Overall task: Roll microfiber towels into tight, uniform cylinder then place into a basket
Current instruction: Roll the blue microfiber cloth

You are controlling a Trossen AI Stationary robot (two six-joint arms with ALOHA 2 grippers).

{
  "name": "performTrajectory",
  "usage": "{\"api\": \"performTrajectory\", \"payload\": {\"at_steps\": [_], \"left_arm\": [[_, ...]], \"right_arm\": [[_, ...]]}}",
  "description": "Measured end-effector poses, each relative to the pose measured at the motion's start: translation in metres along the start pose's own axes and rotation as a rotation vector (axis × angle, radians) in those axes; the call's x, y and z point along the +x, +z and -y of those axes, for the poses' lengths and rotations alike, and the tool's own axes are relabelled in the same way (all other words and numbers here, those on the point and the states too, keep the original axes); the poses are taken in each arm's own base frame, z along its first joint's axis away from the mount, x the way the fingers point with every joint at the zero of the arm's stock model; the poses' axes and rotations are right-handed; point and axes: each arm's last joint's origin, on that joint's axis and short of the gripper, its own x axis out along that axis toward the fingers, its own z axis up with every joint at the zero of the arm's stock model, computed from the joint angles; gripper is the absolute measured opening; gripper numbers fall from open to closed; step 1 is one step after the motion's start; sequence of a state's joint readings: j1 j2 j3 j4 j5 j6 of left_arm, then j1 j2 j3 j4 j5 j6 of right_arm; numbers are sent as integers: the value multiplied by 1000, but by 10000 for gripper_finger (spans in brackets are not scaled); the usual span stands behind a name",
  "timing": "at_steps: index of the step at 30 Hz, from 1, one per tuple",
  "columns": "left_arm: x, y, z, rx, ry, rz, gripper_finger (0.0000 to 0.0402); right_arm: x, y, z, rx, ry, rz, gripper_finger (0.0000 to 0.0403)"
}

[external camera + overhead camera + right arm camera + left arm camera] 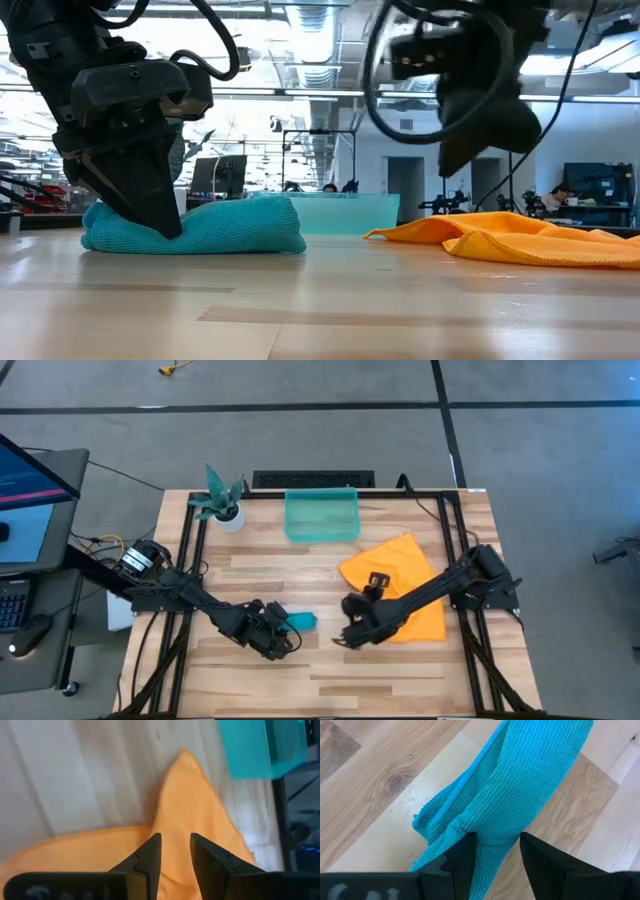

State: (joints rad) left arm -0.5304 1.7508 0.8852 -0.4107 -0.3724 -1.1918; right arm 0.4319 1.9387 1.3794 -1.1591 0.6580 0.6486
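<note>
A teal-blue microfiber towel (302, 621), bunched into a loose roll (230, 228), lies on the wooden table at the near left of centre. My left gripper (280, 632) is shut on it. The orange-yellow towel (405, 575) lies spread and rumpled on the table at the right. My right gripper (470, 150) hangs above that towel's left edge, clear of it. Its fingers (150, 855) stand a narrow gap apart with nothing between them. The teal basket (322, 517) stands at the far middle. My left gripper pinches the rolled teal towel (495, 820) across its width between its two fingers (465, 857), several layers gathered together. The fingers come slanting down from the table's left. The towel rests on the table (250, 245), puckered where the fingers press it in.
A white pot with a teal plant (224, 502) stands at the far left corner. Black frame rails (452, 540) run along both sides of the table. Bare wood (330, 675) stretches along the near edge. A monitor (30, 480) stands off the table's left.
</note>
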Motion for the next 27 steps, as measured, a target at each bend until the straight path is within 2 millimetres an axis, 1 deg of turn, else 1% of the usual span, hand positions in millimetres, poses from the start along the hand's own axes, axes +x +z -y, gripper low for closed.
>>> {"api": "performTrajectory", "payload": {"at_steps": [3,6,7,10,13,17,20,23,27], "left_arm": [[0,0,0,9,-2,1,152],[0,0,0,11,-5,2,152],[0,0,0,11,-4,2,152],[0,0,1,11,-6,4,152],[0,0,1,11,-6,5,152],[0,0,1,10,-7,8,152],[0,0,1,10,-6,9,152],[0,0,1,11,-6,10,152],[0,0,1,12,-6,10,152]], "right_arm": [[6,-20,14,68,8,8,121],[12,-31,25,184,80,85,115],[14,-33,28,223,113,113,113],[20,-32,33,340,255,219,110],[24,-21,34,430,404,364,109],[29,-2,32,509,535,525,108],[39,7,27,540,574,559,108],[52,11,22,502,590,553,112],[66,17,15,482,643,534,141]]}}
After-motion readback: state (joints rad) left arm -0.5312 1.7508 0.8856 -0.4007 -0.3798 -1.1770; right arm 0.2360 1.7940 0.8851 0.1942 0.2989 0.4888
